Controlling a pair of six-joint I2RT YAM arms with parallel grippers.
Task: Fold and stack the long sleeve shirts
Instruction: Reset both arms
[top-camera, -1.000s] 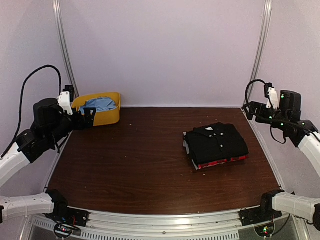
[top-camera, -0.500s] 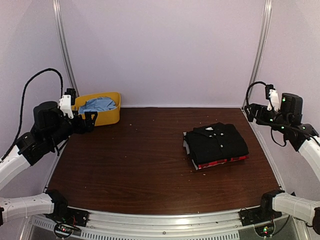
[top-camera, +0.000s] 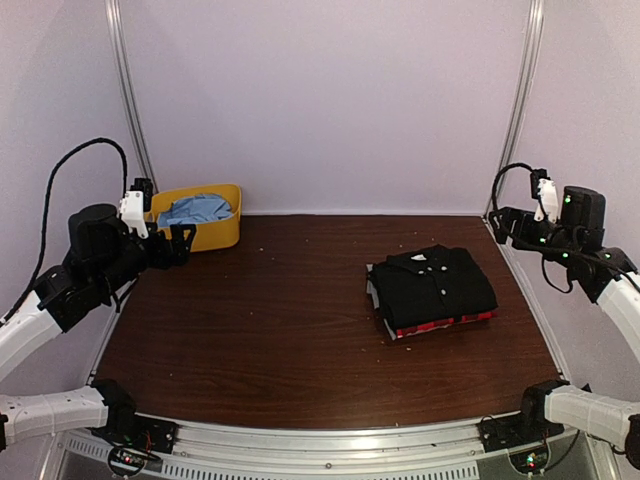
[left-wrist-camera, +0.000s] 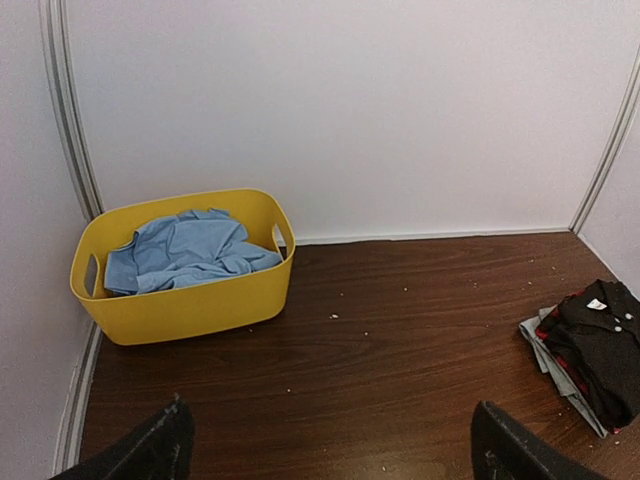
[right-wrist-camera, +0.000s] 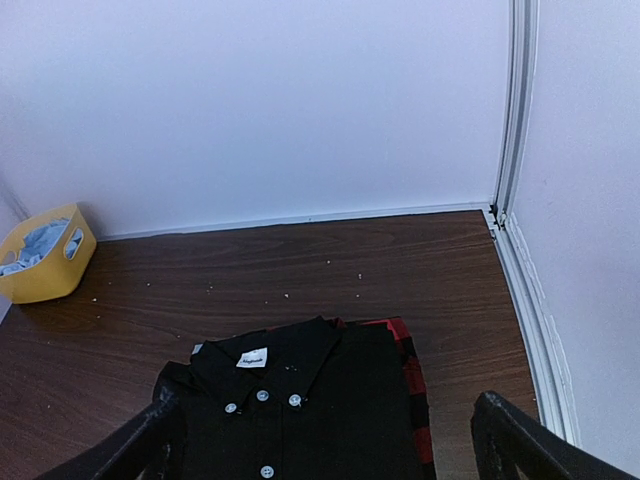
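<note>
Fingers (top-camera: 186, 240) of the left gripper (top-camera: 178, 246) are spread wide with nothing between them, seen from the top camera. The gripper hangs above the far left corner of the table (top-camera: 260, 340), just near of the yellow bin (top-camera: 218, 238). A crumpled blue cloth (top-camera: 200, 208) lies in the bin. The right gripper (top-camera: 506, 222) hovers over the far right edge of the table, its fingers also apart and holding nothing. Right of centre lies the folded black shirt (top-camera: 437, 285). It rests on top of the folded plaid shirt (top-camera: 447, 324), whose red checks show along the near edge of the stack.

From the left wrist, two dark fingertips (left-wrist-camera: 160, 450) stand far apart at the bottom corners, with bare wood between them. The bin sits at the far left against the wall (left-wrist-camera: 380, 110), with the blue cloth heaped inside. At the right edge is the shirt stack, well apart from the bin. A pale grey layer (left-wrist-camera: 556, 372) seems to lie under the plaid, though the slanted view makes that hard to confirm.

From the right wrist, the fingertips (right-wrist-camera: 150, 440) again stand wide apart, framing the stack below. The black shirt lies collar to the far side, showing a white label (right-wrist-camera: 252, 357) and small pale buttons (right-wrist-camera: 262, 396). A strip of red plaid shows along its right side. The bin is small at the far left.
</note>
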